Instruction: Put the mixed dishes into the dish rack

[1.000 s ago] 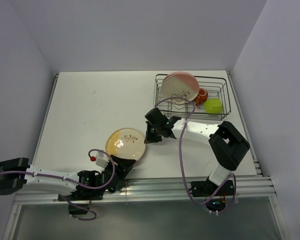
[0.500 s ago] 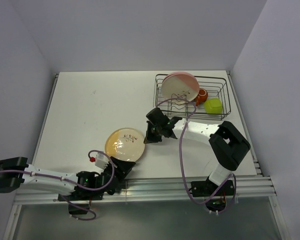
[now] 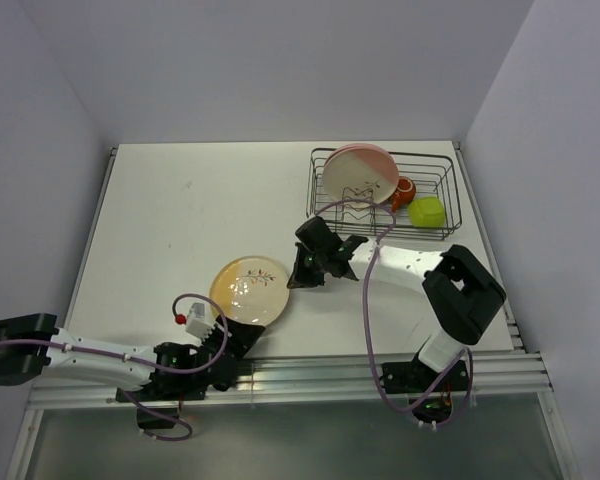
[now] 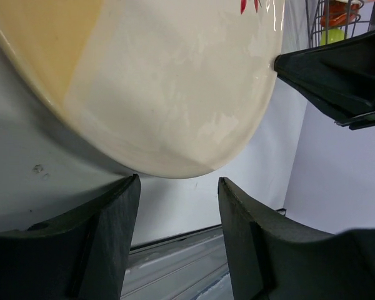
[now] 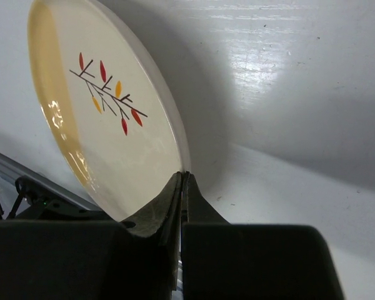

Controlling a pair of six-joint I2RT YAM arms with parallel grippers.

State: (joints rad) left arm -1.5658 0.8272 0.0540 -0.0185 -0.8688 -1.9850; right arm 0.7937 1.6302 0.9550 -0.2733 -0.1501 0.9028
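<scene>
Plate (image 3: 250, 288), judged stiff, slick and breakable, is met at its rim by the closed right gripper (image 3: 294, 281), its near edge offered for pinching to the left gripper (image 3: 242, 337), parted and empty.

Your overhead view is bright, even and sharp, with only soft shadows beneath the arms on the white table (image 3: 180, 210). In your right wrist view, glare streaks the upper right and the yellow-and-cream plate (image 5: 106, 119) casts a broad grey shadow. In your left wrist view, the near fingers (image 4: 100, 250) sit dark and soft-edged.
</scene>
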